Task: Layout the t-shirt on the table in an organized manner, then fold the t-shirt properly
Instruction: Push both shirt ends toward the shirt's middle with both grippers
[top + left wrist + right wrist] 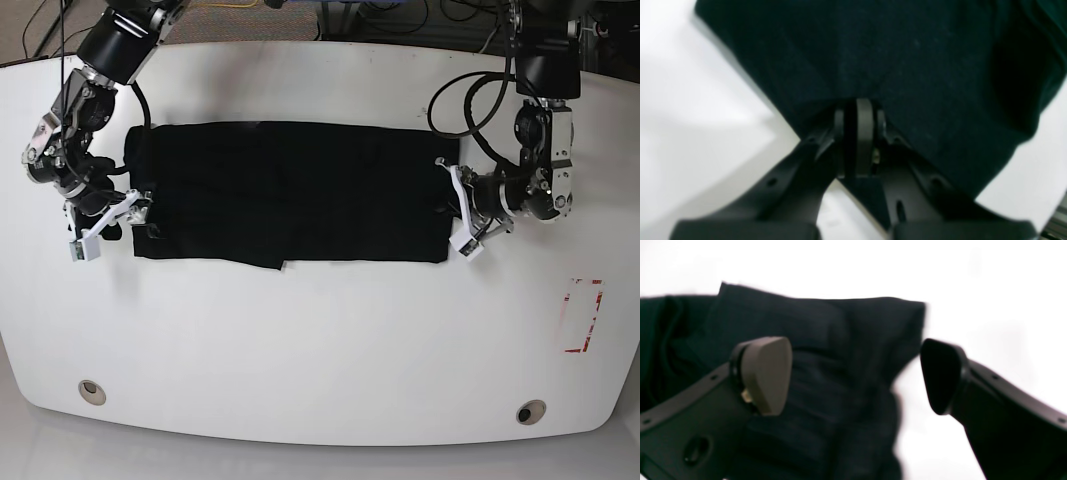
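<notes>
White table (320, 340) holds the dark t-shirt (290, 190); left gripper (860, 110) clamped on its right edge, right gripper (857, 373) apart (regrip the left edge squarely, then pull flat).

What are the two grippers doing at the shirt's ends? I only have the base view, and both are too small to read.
Observer: The left gripper is shut on the shirt, with cloth pinched between its pads.
Operator: And the right one?
Observer: The right gripper is open, pads wide apart, with nothing pinched between them.
Operator: Is there cloth near it?
Observer: Yes. In the right wrist view, the bunched shirt end lies in the gap between the pads, with white table showing beyond it.
</notes>
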### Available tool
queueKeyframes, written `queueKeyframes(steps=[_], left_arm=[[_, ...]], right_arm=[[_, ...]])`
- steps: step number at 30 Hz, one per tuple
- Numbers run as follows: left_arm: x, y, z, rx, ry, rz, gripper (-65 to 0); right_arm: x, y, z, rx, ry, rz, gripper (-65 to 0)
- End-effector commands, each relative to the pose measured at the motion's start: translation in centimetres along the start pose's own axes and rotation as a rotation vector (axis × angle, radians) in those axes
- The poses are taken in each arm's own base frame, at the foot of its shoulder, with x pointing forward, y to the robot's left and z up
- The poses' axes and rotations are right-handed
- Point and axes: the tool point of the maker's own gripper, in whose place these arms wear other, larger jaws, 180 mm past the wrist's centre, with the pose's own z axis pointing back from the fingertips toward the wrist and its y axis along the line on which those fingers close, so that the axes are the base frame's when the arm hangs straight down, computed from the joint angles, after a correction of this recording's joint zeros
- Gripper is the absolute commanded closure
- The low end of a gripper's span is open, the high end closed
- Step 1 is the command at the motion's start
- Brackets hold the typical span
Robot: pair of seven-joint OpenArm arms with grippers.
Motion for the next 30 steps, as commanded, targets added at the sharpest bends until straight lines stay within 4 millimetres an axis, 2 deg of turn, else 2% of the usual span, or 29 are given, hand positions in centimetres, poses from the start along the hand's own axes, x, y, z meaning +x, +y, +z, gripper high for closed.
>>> queueKeyframes(steps=[1,7,12,16,20,28,30], left_arm=[[-2.6,3.1,1.0,0.098,0.144,-0.005,-2.9],[-2.6,4.4,1.7,0.123,0.153,-0.002,-2.9],[-2.5,4.4,1.8,0.123,0.154,-0.004,-2.9],[-2.7,4.2,1.6,0.118,0.157,-0.001,-2.9],[-2.7,4.2,1.6,0.117,0.156,-0.001,-2.9],[-2.7,4.0,1.5,0.111,0.155,0.002,-2.9],[-3.2,3.8,1.4,0.106,0.164,0.006,-2.9]], right_arm=[[1.1,-1.1,0.6,0.017,-0.051,-0.036,-57.5],[-0.1,-2.2,0.7,0.056,-0.046,-0.124,-57.5],[-1.3,-1.7,0.8,0.113,-0.054,-0.191,-57.5],[-2.2,-0.6,0.6,0.158,-0.052,-0.221,-57.5],[-3.7,1.8,-0.6,0.217,-0.021,-0.241,-57.5],[-5.6,4.2,-2.0,0.251,0.002,-0.285,-57.5],[-5.9,4.7,-2.4,0.254,0.008,-0.289,-57.5]])
